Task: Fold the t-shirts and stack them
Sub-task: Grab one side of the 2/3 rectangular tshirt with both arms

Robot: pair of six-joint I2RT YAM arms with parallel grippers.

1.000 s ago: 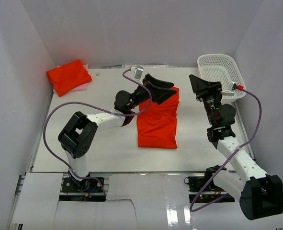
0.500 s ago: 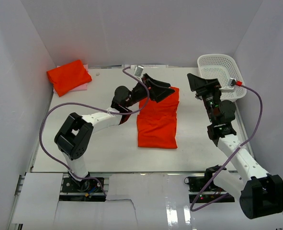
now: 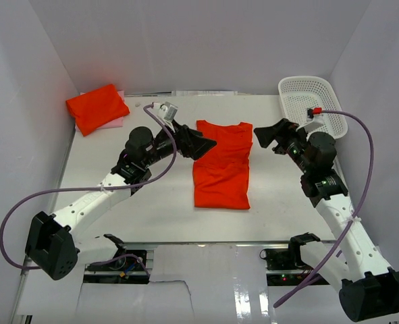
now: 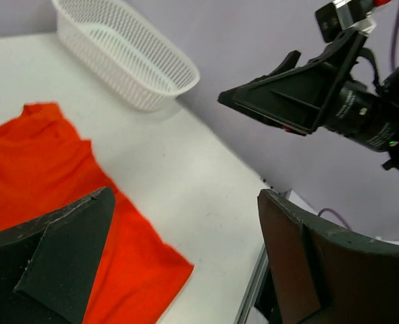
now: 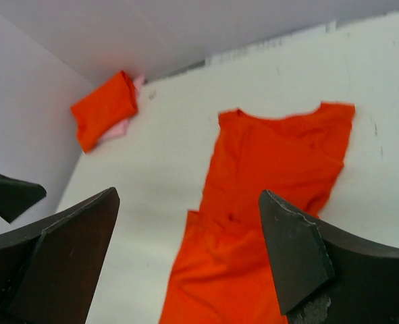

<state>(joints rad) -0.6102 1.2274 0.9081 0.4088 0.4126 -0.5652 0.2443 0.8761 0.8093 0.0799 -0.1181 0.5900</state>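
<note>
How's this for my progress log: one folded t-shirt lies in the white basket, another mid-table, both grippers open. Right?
No. The folded t-shirt lies at the far left corner of the table, not in the white basket; the top external view shows it. The other t-shirt lies mid-table, with the left gripper and right gripper open.

Lighting: bright, even and diffuse, seemingly from overhead. Shadows: soft and faint on the table [image 3: 152,202]. Glare: white reflections on the glossy near strip [image 3: 253,297]. Colour: lavender-tinted walls, with a red cast on the left wall [image 3: 30,101] beside the folded t-shirt [image 3: 96,108]. Wrist views: near fingers [image 4: 64,263] sharper, background blurred.
</note>
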